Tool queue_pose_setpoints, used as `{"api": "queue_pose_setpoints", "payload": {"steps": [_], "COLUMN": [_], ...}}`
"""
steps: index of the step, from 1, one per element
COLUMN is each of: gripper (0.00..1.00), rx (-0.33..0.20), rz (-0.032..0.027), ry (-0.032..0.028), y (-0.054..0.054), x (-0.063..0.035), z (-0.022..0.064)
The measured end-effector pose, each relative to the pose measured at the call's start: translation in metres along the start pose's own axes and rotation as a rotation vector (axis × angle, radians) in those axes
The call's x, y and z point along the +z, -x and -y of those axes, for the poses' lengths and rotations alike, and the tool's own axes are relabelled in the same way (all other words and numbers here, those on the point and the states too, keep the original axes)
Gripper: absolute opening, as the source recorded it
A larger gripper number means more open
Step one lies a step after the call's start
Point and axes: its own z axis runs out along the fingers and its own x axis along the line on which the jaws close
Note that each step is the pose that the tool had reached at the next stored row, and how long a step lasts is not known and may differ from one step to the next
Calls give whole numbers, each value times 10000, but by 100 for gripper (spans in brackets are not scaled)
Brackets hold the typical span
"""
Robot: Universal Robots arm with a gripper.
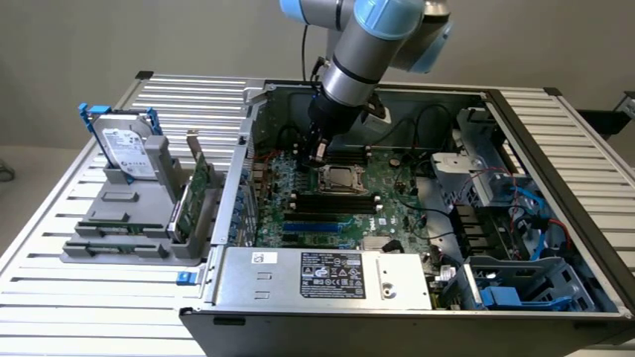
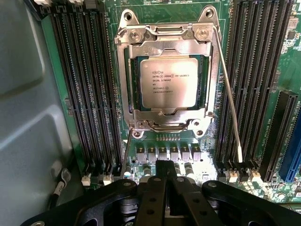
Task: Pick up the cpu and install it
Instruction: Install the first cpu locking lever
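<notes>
The cpu (image 2: 168, 84), a flat silver-grey square with printed text, lies in the motherboard socket (image 2: 164, 120) under a metal retaining frame. A thin wire lever (image 2: 230, 99) runs along one side of the socket. My gripper (image 2: 165, 165) is shut and holds nothing. It hovers just off the socket's edge, over a row of small components. In the exterior view the gripper (image 1: 320, 155) hangs inside the open computer case, a little to the exterior view's left of the cpu (image 1: 340, 178).
Black memory slots (image 2: 89, 89) flank the socket on both sides. A silver hard drive (image 1: 129, 145) and green cards (image 1: 195, 186) stand in a grey holder outside the case, on the exterior view's left. The power supply (image 1: 328, 275) and drive cages (image 1: 516, 290) fill the case's near side.
</notes>
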Motion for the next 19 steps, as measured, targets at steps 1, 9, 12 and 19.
{"api": "queue_pose_setpoints", "payload": {"steps": [1,9,12,19], "gripper": [11,11,11,11], "rx": [-1,2,32,765], "rz": [1,5,-6,-222], "ry": [-7,-92,-92,-66], "y": [0,11,39,41], "x": [-1,-155,-172,-172], "z": [0,56,67,67]}}
